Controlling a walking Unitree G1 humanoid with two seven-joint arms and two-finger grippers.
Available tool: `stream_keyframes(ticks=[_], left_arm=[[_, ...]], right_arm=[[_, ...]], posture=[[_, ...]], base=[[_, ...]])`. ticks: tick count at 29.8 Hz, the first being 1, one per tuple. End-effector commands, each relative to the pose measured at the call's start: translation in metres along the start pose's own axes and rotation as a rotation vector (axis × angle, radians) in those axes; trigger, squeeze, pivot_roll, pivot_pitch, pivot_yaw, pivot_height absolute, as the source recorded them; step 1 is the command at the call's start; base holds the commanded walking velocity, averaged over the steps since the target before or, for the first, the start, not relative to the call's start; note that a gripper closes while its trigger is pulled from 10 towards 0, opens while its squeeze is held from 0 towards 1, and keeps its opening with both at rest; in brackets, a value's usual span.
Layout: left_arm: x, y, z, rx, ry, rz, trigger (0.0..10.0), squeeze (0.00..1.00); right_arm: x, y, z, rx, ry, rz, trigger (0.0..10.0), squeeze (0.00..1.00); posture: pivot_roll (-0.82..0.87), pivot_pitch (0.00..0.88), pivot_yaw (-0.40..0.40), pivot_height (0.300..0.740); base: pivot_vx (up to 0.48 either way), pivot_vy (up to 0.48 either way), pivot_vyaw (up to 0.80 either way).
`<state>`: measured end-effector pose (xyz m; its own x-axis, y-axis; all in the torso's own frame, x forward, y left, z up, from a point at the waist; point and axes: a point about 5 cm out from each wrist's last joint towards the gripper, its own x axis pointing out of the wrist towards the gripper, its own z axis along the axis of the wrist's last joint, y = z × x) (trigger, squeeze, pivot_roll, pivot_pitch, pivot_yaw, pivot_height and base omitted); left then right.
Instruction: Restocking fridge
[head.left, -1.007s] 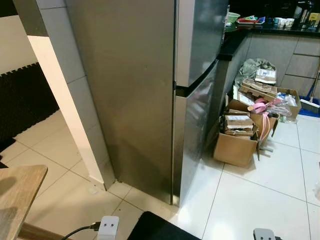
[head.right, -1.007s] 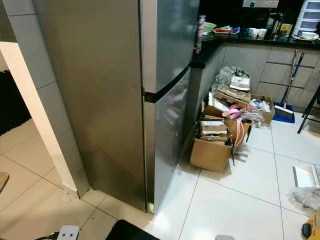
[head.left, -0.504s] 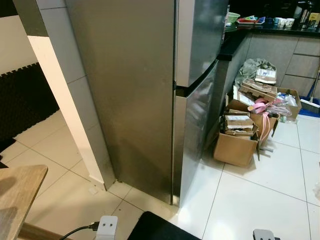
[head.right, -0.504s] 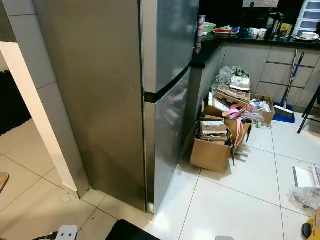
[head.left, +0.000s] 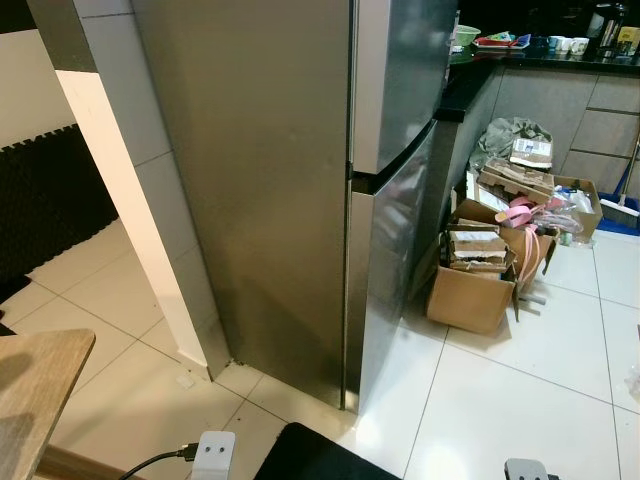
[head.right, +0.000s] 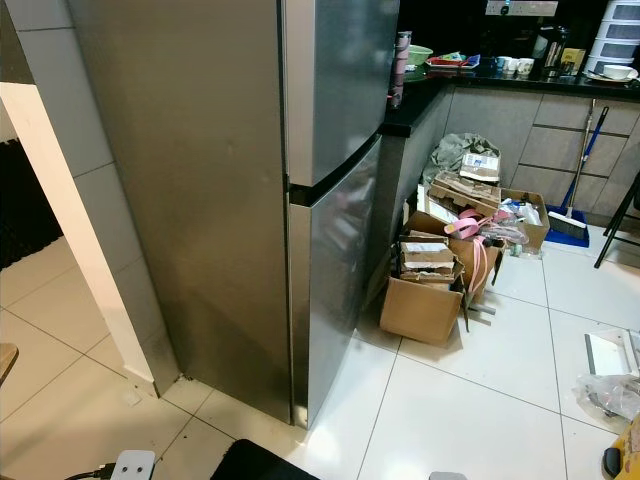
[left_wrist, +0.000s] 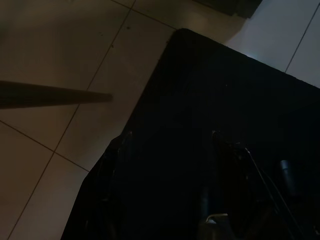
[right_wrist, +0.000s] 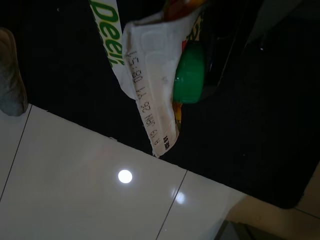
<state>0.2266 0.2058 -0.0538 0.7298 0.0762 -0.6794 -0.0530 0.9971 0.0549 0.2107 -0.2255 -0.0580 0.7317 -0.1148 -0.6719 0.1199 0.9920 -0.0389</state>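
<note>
The robot stands facing the corner of the tall steel fridge (head.left: 300, 190). Both fridge doors are shut. I think this is the step of walking up with something to put inside, so the next move calls for stepping round to the door side and pulling a door open.

The right wrist view shows what the head views do not. A juice carton (right_wrist: 150, 75) with a green cap (right_wrist: 189, 73) and green letters on its side hangs right at the right gripper (right_wrist: 215, 55), above a dark mat and the shiny white floor tiles (right_wrist: 90, 190). The carton seems to be held there, but the black fingers are too dark to see well, so I cannot tell how they stand.

The left wrist view is very dark. It looks down on brown tiles and something black. I cannot tell the state of the left gripper.

Well away from both grippers, past the fridge, cardboard boxes (head.right: 425, 290) full of clutter sit on the floor.
</note>
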Motion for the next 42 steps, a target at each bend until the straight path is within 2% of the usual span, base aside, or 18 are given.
stream_keyframes(ticks=[1,4,7,11,14,27,37,42], left_arm=[[-0.002,0.008,-0.006,0.000,0.021,0.020,10.0,0.00],[-0.002,0.007,-0.007,-0.002,0.023,0.013,10.0,0.00],[-0.002,0.007,-0.008,0.032,0.031,0.001,10.0,0.00],[-0.003,0.010,-0.011,0.009,0.040,0.024,10.0,0.00],[-0.003,0.009,-0.008,0.057,0.030,-0.017,10.0,0.00],[-0.001,0.015,0.001,0.013,0.000,0.022,10.0,0.00],[0.000,0.003,0.004,0.012,-0.021,-0.003,10.0,0.00],[0.000,0.002,0.004,0.012,-0.025,-0.004,10.0,0.00]], right_arm=[[-0.001,0.002,-0.005,-0.001,0.028,0.004,10.0,0.00],[-0.001,0.001,-0.006,0.006,0.027,-0.003,10.0,0.00],[-0.002,0.002,-0.009,0.017,0.031,-0.008,10.0,0.00],[-0.003,0.004,-0.016,-0.001,0.057,-0.002,10.0,0.00],[-0.004,0.007,-0.016,0.069,0.039,-0.019,10.0,0.00],[-0.003,0.009,-0.017,0.044,0.057,-0.004,10.0,0.00],[-0.001,0.005,-0.010,0.031,0.045,-0.014,10.0,0.00],[0.000,0.003,-0.005,0.023,0.029,-0.015,10.0,0.00]], posture=[[-0.08,0.094,-0.022,0.740],[-0.09,0.101,-0.004,0.740],[-0.08,0.089,-0.013,0.740],[-0.07,0.078,0.016,0.740],[-0.06,0.069,0.021,0.740],[-0.04,0.015,0.014,0.740],[-0.05,0.000,0.000,0.740],[-0.05,0.000,0.000,0.740]], base=[[0.000,0.000,0.00],[0.000,0.000,0.00],[0.000,0.000,0.00],[0.000,0.000,0.00],[0.000,0.000,0.00],[0.000,0.000,0.00],[0.000,0.000,0.00],[0.000,0.000,0.00]])
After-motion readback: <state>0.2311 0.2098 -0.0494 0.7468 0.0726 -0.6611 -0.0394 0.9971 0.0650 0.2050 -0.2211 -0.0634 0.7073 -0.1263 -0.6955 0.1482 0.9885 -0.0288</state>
